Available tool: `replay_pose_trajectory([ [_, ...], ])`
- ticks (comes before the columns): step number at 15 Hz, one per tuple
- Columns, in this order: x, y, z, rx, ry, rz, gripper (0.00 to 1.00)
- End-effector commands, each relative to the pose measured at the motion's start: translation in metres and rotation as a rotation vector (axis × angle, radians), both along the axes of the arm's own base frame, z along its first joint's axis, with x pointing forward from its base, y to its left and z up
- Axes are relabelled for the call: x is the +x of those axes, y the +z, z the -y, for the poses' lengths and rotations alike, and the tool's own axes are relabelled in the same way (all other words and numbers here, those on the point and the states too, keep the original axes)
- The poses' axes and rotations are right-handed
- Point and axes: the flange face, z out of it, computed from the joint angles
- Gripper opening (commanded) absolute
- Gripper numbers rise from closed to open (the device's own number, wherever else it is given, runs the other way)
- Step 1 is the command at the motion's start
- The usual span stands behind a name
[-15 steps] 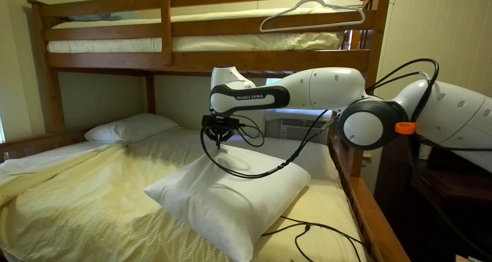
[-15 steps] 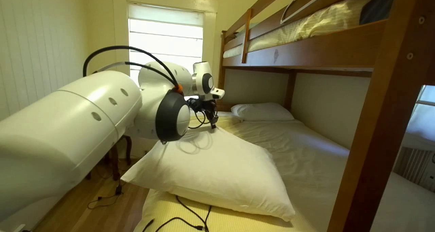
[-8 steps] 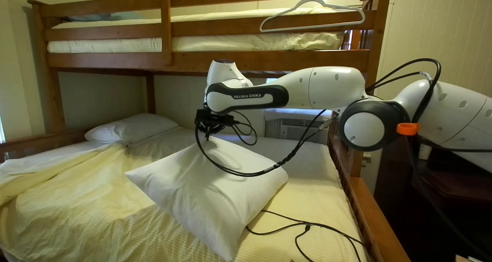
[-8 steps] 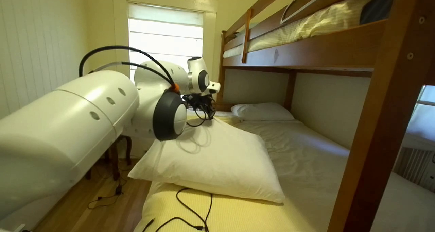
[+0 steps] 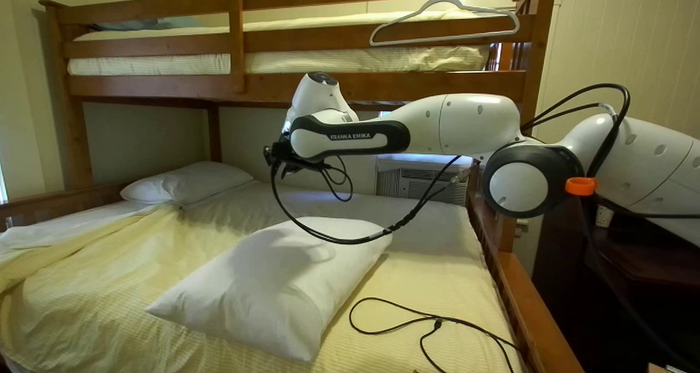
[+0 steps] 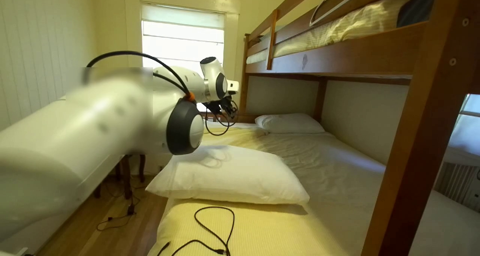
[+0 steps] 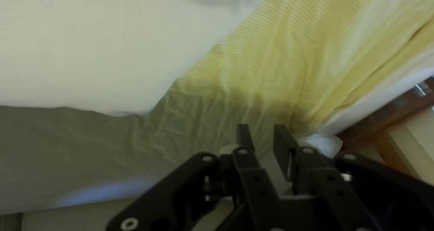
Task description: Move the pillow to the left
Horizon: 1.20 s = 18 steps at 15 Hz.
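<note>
The large plump white pillow (image 5: 262,291) lies flat on the yellow sheet of the lower bunk. It also shows in an exterior view (image 6: 232,177) and fills the upper left of the wrist view (image 7: 101,48). My gripper (image 5: 281,168) is above the far edge of the pillow, apart from it and tilted. It also hangs over the bed in an exterior view (image 6: 229,111), partly behind cables. In the wrist view the gripper (image 7: 261,131) has a gap between its fingers with nothing held there.
A flatter white pillow (image 5: 188,184) lies at the bed's far left corner. The upper bunk rail (image 5: 355,86) runs above the arm. Black cables (image 5: 415,318) lie on the sheet. A hanger (image 5: 445,36) hangs from the upper bunk. A wooden post (image 6: 416,136) stands nearby.
The gripper lifted a pinched part of the pillow and moved it left in an exterior view. Now it has let go; the pillow has dropped flat, and the gripper is higher and more tilted.
</note>
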Motion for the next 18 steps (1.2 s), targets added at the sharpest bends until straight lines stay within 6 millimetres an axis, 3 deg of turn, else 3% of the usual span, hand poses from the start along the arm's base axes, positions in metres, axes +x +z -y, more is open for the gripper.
replay_pose_trajectory([
  [1, -0.010, 0.024, -0.008, 0.054, -0.078, -0.034, 0.55],
  [7, -0.022, -0.019, 0.024, 0.037, -0.285, -0.348, 0.98],
  [16, -0.016, -0.132, 0.098, 0.265, -0.663, -0.529, 1.00],
  [18, -0.022, -0.154, 0.115, 0.237, -0.756, -0.572, 1.00],
])
